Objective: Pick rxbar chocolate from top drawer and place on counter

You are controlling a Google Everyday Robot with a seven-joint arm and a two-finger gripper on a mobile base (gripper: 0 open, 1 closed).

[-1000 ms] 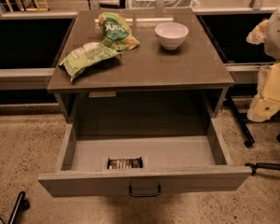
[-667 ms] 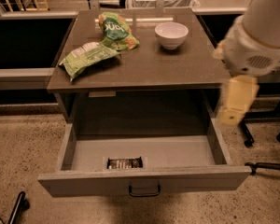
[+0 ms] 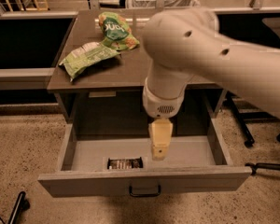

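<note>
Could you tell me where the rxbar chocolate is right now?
In the camera view, the rxbar chocolate lies in the open top drawer, left of centre by its front panel, with the gripper hanging just to its right.

Light: dim, warm amber, overhead src. Gripper (image 3: pixel 159 155) hangs pale over top drawer (image 3: pixel 107 184) interior. Deep shadow behind gripper, under desk (image 3: pixel 115 74). Soft sheen on arm (image 3: pixel 191 36) above gripper. Black recesses (image 3: pixel 23 43) either side.
</note>
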